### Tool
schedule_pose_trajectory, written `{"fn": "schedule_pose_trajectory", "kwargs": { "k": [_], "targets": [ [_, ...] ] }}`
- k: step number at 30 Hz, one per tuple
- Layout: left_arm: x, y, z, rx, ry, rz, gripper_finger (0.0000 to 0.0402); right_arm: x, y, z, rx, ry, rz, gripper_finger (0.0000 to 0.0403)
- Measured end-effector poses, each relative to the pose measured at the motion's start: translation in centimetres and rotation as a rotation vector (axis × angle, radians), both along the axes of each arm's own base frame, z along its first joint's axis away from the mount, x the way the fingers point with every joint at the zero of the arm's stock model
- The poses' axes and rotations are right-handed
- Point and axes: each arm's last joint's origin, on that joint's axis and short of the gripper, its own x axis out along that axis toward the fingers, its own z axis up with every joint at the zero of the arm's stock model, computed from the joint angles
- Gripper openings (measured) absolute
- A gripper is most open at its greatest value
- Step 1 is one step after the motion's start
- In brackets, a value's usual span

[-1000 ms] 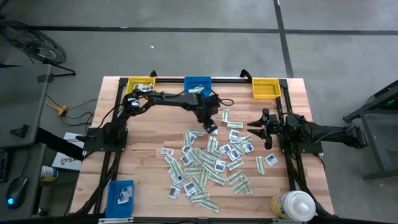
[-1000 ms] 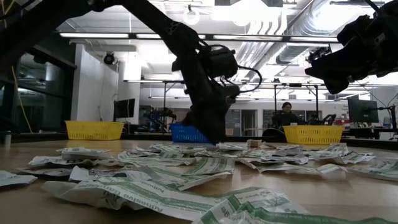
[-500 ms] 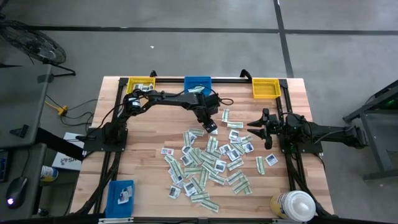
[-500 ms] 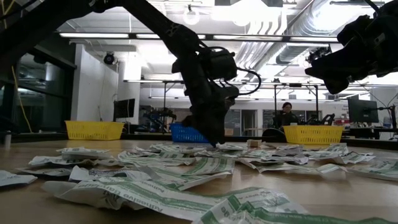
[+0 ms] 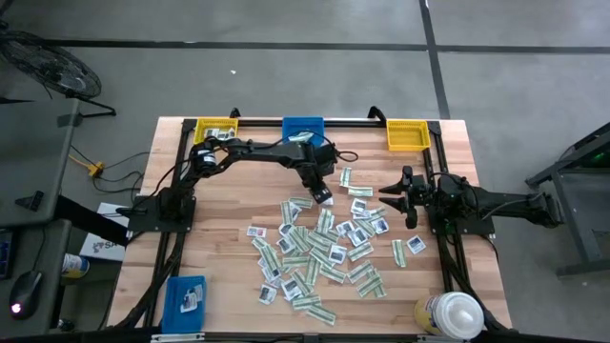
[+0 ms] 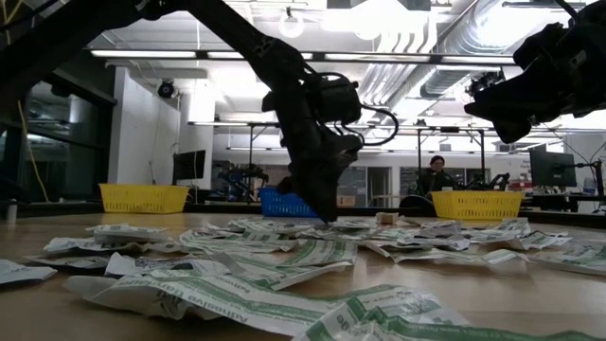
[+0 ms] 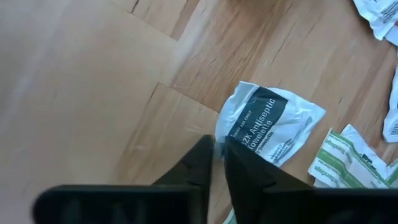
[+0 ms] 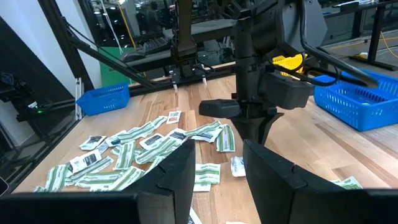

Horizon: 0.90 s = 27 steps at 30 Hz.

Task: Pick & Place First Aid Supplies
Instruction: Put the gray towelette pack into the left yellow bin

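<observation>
The first aid supplies (image 5: 319, 250) lie scattered across the middle of the wooden table, white squarish packets among green-and-white strips. At the far edge of that spread lies one white packet with a dark printed panel (image 7: 273, 124), flat on the wood. My left gripper (image 7: 216, 144) (image 5: 322, 195) points steeply down at it and is shut on its edge. My right gripper (image 5: 391, 198) (image 8: 214, 174) hangs open and level above the table's right side, holding nothing. My left gripper pinches the white packet's crumpled edge (image 7: 221, 138) between its two fingertips (image 7: 193, 168). The fingers come from above, slanting steeply down. The rest of the packet lies flat on the table beyond the fingers.
Along the far edge stand a yellow bin (image 5: 215, 128), a blue bin (image 5: 303, 127) and another yellow bin (image 5: 407, 134). A blue bin (image 5: 185, 295) sits at the near left corner, a white-capped bottle (image 5: 448, 314) at the near right. Bare wood lies left of the packets.
My left gripper has shut its fingers on the edge of the white packet, which still lies on the table. My right gripper has kept still.
</observation>
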Motion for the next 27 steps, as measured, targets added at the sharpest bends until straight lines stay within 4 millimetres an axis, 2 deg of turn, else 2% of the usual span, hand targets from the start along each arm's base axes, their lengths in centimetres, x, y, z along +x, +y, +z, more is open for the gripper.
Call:
{"fn": "schedule_pose_trajectory", "kwargs": {
  "k": [3, 7, 14, 17, 27],
  "targets": [
    [0.0, 0.0, 0.0, 0.003, -0.005, -0.029, 0.0005, 0.0, 0.0, 0.0, 0.000, 0.000, 0.000, 0.0129],
    [0.0, -0.1, 0.0, 0.006, -0.012, -0.057, 0.0002, 0.0, 0.0, 0.0, 0.000, 0.000, 0.000, 0.0129],
    [-1.3, 0.8, 2.1, -0.002, -0.009, -0.070, 0.0001, 0.0, 0.0, 0.0, 0.000, 0.000, 0.000, 0.0129],
    [-2.3, 1.9, 4.1, 0.019, -0.021, -0.056, 0.0001, 0.0, 0.0, 0.0, 0.000, -0.001, 0.000, 0.0129],
    [-5.8, 5.9, 8.0, 0.035, -0.017, 0.021, 0.0000, 0.0, 0.0, 0.0, 0.000, -0.001, 0.000, 0.0129]
  ]
}}
